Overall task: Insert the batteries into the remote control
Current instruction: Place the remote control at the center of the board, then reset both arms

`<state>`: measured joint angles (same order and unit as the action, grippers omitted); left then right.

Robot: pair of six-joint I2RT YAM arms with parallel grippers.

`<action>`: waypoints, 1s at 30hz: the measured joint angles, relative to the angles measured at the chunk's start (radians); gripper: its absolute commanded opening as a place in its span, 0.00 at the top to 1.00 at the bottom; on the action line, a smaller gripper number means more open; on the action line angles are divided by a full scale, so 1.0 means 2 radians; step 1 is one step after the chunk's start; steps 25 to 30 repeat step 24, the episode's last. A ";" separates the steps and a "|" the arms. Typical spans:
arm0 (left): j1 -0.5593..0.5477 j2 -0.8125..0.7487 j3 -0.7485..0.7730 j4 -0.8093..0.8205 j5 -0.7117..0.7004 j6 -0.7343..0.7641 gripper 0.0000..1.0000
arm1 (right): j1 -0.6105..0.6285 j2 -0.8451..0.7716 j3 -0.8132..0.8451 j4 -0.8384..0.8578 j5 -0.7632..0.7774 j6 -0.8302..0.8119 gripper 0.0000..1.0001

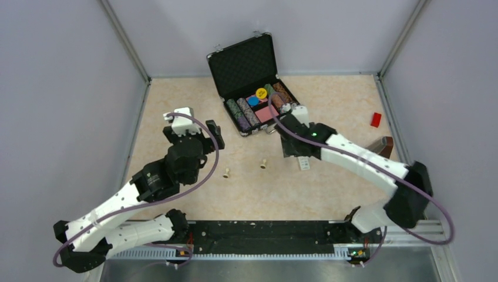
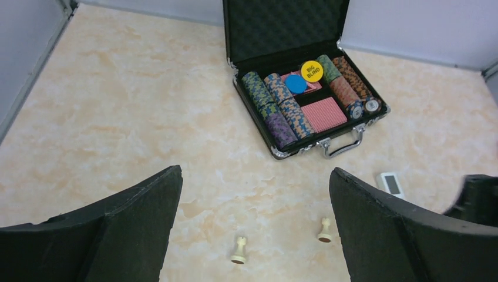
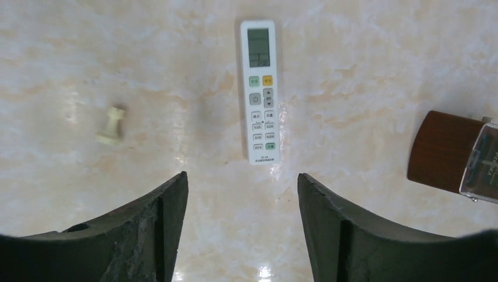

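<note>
Right gripper hovering above remote control, fingers apart, gripping nothing. Remote control lying button-face up on table, between pawn and brown box. Batteries not showing anywhere. Advising: centring jaws across narrow sides, then flipping to expose slot. Left gripper spread wide, empty.

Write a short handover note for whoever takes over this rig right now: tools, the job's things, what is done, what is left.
Left tool: open, empty, above the table.
Right tool: open, empty, hovering just short of the remote control.
Remote control: flat on the table, buttons and display up, so its battery slot does not show.
Batteries: in no view.
Done: nothing visibly loaded.
Left: find the batteries, probably turn the remote control over, load them.
</note>
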<state>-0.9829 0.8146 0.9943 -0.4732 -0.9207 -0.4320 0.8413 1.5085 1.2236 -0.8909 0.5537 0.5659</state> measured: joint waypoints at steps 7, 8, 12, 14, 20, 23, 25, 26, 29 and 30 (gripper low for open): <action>0.000 -0.045 0.057 -0.082 0.013 -0.060 0.01 | -0.030 -0.215 0.003 -0.036 0.009 0.004 0.18; 0.000 -0.058 0.057 -0.088 0.021 -0.059 0.01 | -0.033 -0.241 0.008 -0.046 0.018 0.004 0.18; 0.000 -0.125 0.052 -0.109 0.054 -0.058 0.01 | -0.036 -0.344 0.018 -0.073 0.053 0.001 0.02; 0.000 -0.153 0.051 -0.127 0.061 -0.063 0.01 | -0.036 -0.400 0.021 -0.087 0.071 -0.002 0.01; 0.000 -0.213 0.047 -0.179 0.070 -0.082 0.01 | -0.036 -0.518 0.063 -0.118 0.116 -0.003 0.01; 0.000 -0.234 0.046 -0.195 0.073 -0.086 0.01 | -0.036 -0.538 0.076 -0.131 0.131 0.000 0.01; 0.000 -0.238 0.046 -0.199 0.073 -0.087 0.01 | -0.036 -0.539 0.077 -0.134 0.134 0.002 0.01; 0.000 -0.238 0.046 -0.199 0.073 -0.087 0.01 | -0.036 -0.539 0.077 -0.134 0.134 0.002 0.01; 0.000 -0.238 0.046 -0.199 0.073 -0.087 0.01 | -0.036 -0.539 0.077 -0.134 0.134 0.002 0.01; 0.000 -0.238 0.046 -0.199 0.073 -0.087 0.01 | -0.036 -0.539 0.077 -0.134 0.134 0.002 0.01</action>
